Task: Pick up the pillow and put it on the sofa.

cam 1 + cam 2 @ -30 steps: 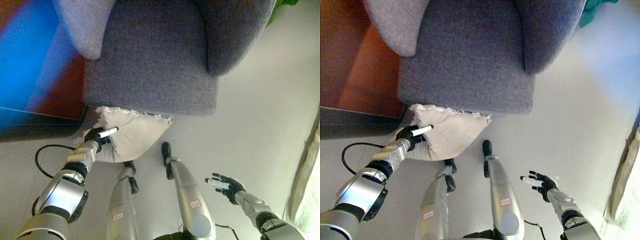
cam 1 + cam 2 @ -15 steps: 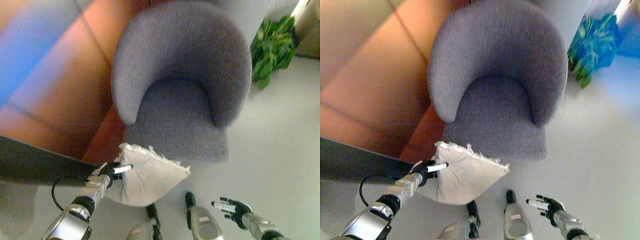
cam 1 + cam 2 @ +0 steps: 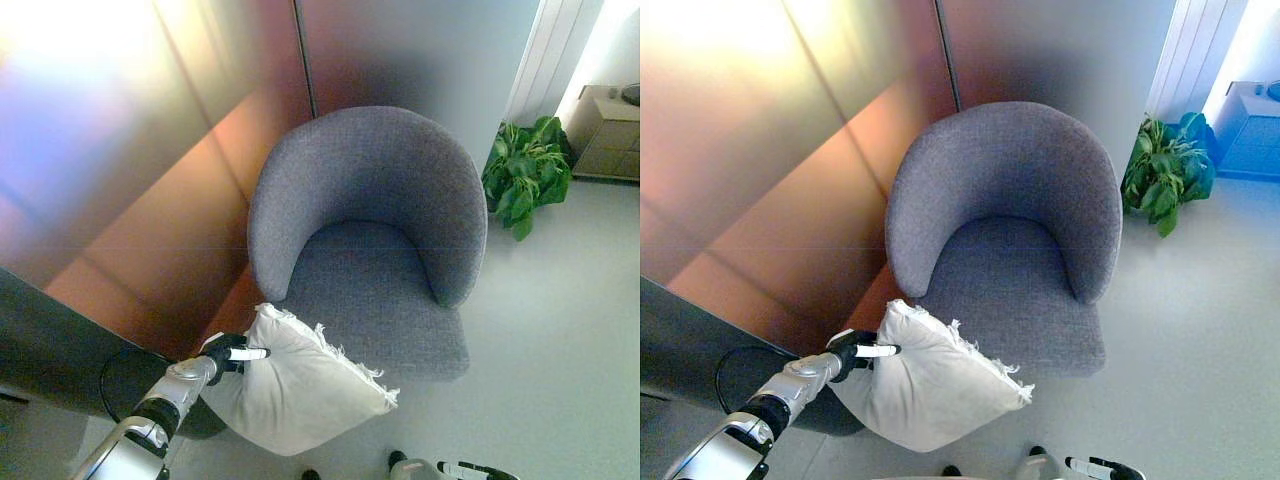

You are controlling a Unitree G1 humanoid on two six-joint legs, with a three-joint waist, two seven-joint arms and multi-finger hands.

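Since 1 s ago your camera has tilted up a lot: whole sofa now in view, and the pillow looks raised, hanging in front of the seat edge vs. lying low against the sofa base earlier. Left hand is clamped on the pillow's upper-left corner, fingers curled into the cloth, so the rest sags down-right under its own weight. That corner grip is why it hangs tilted, fringe edge toward the seat. Pillow's still short of the seat, just below and left of the front edge. Right hand barely shows at the bottom; can't tell its fingers. Plant stands well right, no issue. My guess: you need more lift and a swing fwd-right to clear the seat lip.
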